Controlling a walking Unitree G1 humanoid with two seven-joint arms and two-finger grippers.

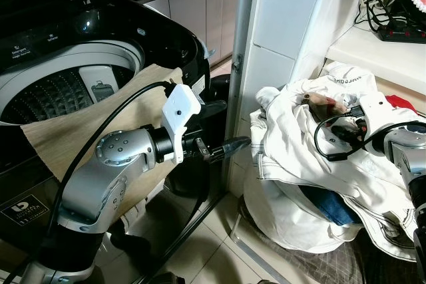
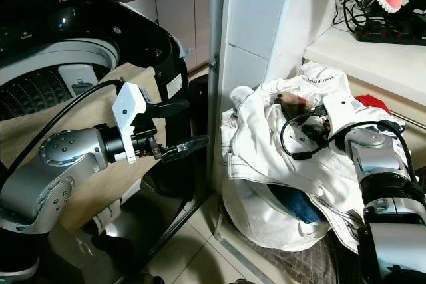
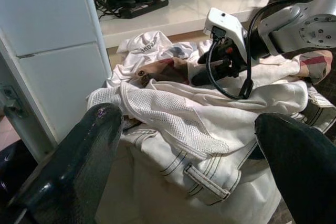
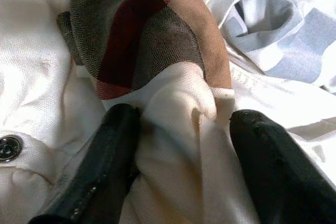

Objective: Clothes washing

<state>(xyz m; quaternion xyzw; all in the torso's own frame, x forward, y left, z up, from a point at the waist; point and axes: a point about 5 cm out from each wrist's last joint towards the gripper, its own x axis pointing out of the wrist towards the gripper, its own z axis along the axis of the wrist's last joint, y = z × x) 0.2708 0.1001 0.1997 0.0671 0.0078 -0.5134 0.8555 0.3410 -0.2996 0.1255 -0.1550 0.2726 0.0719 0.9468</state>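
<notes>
Fingers, right gripper [image 4: 178, 156]: two black pads pressed down into the heap, set either side of a raised fold of white garment [image 4: 178, 124]. The fold stands between them, plaid-lined collar part just beyond the tips. The pads touch the cloth on one side at least; full closure on the fold is not shown, so grasp is judged begun, not secured.

Fingers, left gripper [image 3: 194, 150]: spread wide, nothing between them. It hangs in the gap between washer and door frame, pointing toward the heap but well apart from it.

Item, task object: white garment with plaid trim and a dark button, lying on top of the clothes pile [image 1: 313, 144]. The fold's ridge runs away from the right wrist, roughly along the fingers' line, so the pinch crosses it. Right arm is the nearer by far; it is already on the cloth.

Container 1: white laundry bag [image 1: 293, 217], on the floor to the robot's right, overfull. Contents: white garments, a mesh-textured piece, something blue lower down.

Container 2: washing machine [image 1: 73, 78], to the robot's left, lid up, drum open. A beige cloth [image 1: 86, 131] is draped over its front rim. Contents of drum cannot be made out.

Coming move, judged: close, lift clear of the pile, carry leftward past the door frame [image 1: 241, 64] to the drum.
</notes>
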